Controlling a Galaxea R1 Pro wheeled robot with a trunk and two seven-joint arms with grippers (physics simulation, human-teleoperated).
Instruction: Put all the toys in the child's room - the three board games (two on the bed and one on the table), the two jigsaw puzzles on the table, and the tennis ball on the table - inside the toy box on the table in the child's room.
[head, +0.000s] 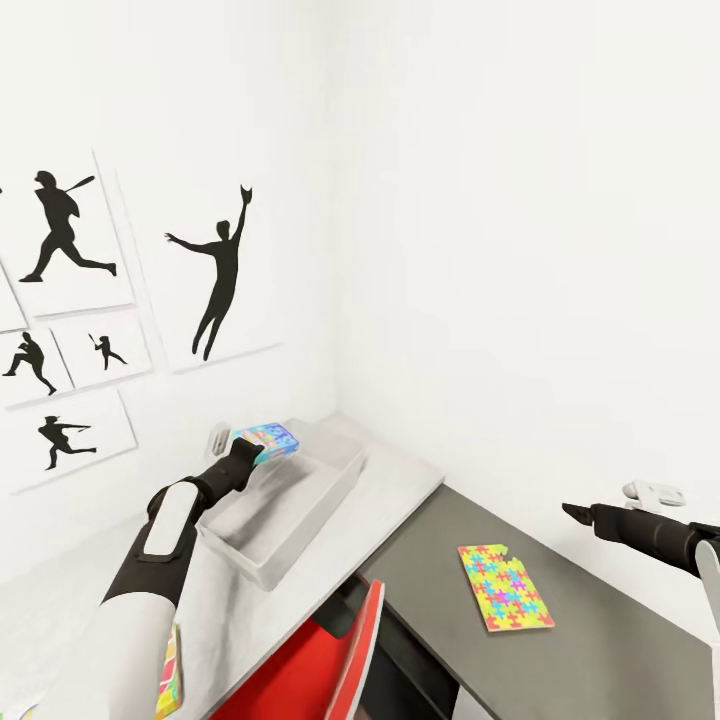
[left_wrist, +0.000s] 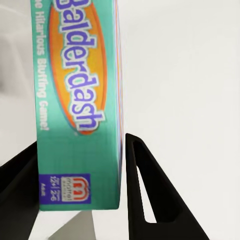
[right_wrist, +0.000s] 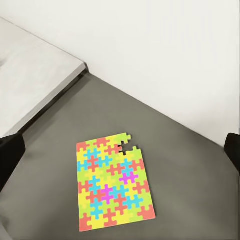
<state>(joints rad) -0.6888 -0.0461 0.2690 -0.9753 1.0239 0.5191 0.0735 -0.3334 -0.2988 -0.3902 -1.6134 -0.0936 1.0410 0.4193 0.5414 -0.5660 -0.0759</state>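
My left gripper (head: 256, 452) is shut on a small blue-and-teal board game (head: 272, 437), held just above the far end of the toy box (head: 318, 497), a shallow light grey tray on the table (head: 405, 472). In the left wrist view the teal "Balderdash" box (left_wrist: 77, 115) stands on edge between the two black fingers (left_wrist: 145, 190). A jigsaw puzzle (head: 505, 585) lies flat on the lower dark grey cabinet top (head: 600, 650). My right gripper (head: 572, 514) hovers open above and to the right of it, and the jigsaw puzzle (right_wrist: 112, 182) lies between its widely spread fingers (right_wrist: 11, 157).
A red chair (head: 325, 660) stands against the table's front edge. A flat colourful thing (head: 170, 678) lies on the table beside my left forearm, partly hidden. The small white object (head: 655, 493) by the right wall is part of my right wrist. Baseball silhouette pictures (head: 215, 270) hang on the left wall.
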